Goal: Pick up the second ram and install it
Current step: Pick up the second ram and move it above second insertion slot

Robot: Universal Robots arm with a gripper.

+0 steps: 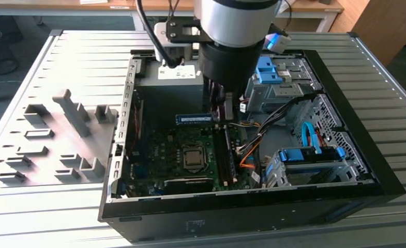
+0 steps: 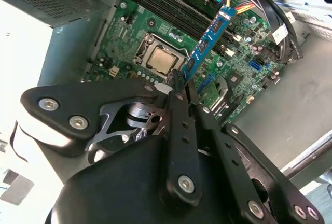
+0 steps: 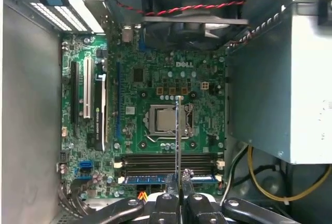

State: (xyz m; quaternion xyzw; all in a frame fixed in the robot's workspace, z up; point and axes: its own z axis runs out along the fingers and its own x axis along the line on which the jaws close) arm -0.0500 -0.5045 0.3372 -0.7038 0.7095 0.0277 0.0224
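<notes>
Gripper [image 2: 179,80] clamped on ram [image 2: 205,40], held above mobo slots [image 3: 155,161]: install step, prob. needs ram squared w/ a free one.

Lighting: even, diffuse light is washing the tabletop [image 1: 64,62]; case [image 1: 368,181] interior is sitting in soft shadow. Glare: pale panel [image 2: 26,42] is blowing out in second wrist view. Focus: ram [image 2: 204,42] is showing crisp; fingers [image 3: 167,206] are too.
</notes>
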